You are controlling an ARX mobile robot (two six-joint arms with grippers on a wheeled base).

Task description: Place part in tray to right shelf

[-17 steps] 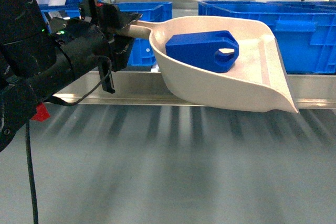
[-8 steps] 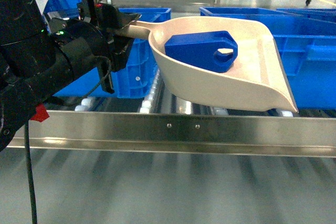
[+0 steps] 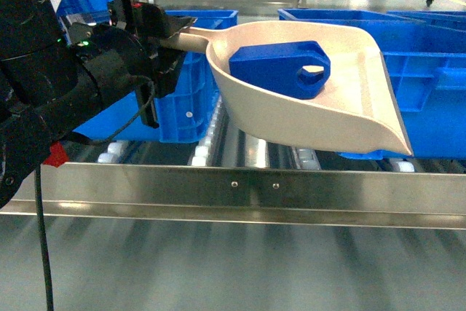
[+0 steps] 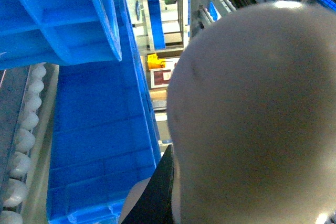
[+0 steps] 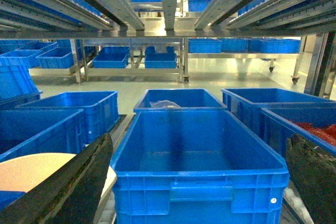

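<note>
The pale beige tray [image 3: 342,111] hangs level in the air, its lip pointing right. Inside it, near the back wall, lies the bright-blue part [image 3: 280,69]. My left gripper [image 3: 172,37] is shut on the tray's handle at the upper left. In the left wrist view the tray's underside [image 4: 252,114] fills the right side, with one black finger [image 4: 161,195] against it. The right shelf's shiny front rail [image 3: 233,189] runs across below the tray, with white rollers [image 3: 200,152] behind it. My right gripper [image 5: 194,182] is open, with nothing between its fingers, facing a blue crate; it is out of the head view.
Large blue crates stand on the shelf: one behind my left arm [image 3: 186,100], one on the right [image 3: 429,85], the latter in front of my right gripper [image 5: 197,166]. More crates and steel racks [image 5: 168,3] fill the background. The tray's edge [image 5: 31,171] shows at the right wrist view's lower left.
The head view has closed in on the shelf: the front rail sits lower in the frame and the rollers show. Tray and part keep their place in my left gripper.
</note>
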